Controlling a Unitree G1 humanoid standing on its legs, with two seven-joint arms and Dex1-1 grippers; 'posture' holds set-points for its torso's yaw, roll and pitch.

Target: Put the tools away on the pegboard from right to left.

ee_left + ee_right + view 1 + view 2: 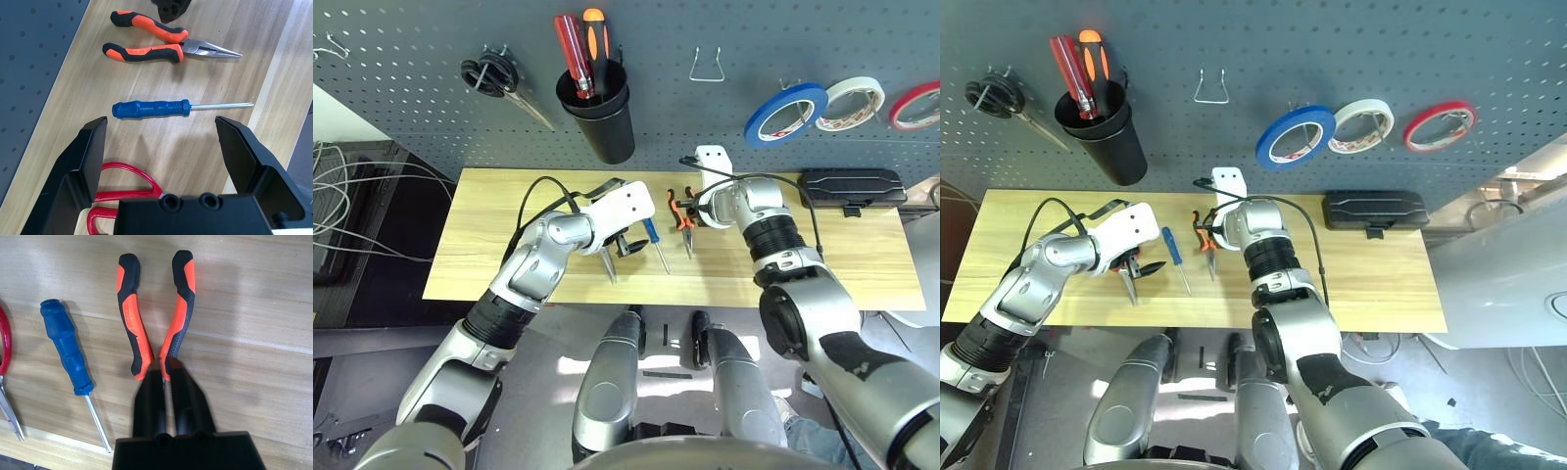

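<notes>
The needle-nose pliers [155, 318] are seen lying flat on the wooden desk [862, 257], their orange-and-black handles spread in a V toward the pegboard [705, 117]. The right gripper [166, 377] is lowered over the pivot end of the pliers, its two black fingers [149, 401] drawn nearly together, with only a thin slit between them. The metal nose of the pliers is hidden under those fingers, so it cannot be told whether the pliers are actually clamped.

Just to the left of the pliers the small blue-handled screwdriver [151, 108] is laid, its handle toward the pegboard and its shaft toward the desk's near edge. Further left the red-handled scissors [122, 188] are found, directly beneath the left gripper [161, 156], whose fingers are held wide apart above the desk with nothing between them.

On the pegboard the blue tape ring [786, 113] is hung on a hook, with a white tape roll [850, 103] and a red tape roll [917, 105] beside it to the right. A black cup [599, 113] holding a red screwdriver [574, 51] and an orange screwdriver [596, 44] is mounted further left, and an empty wire hook [706, 67] is seen between cup and tape.
</notes>
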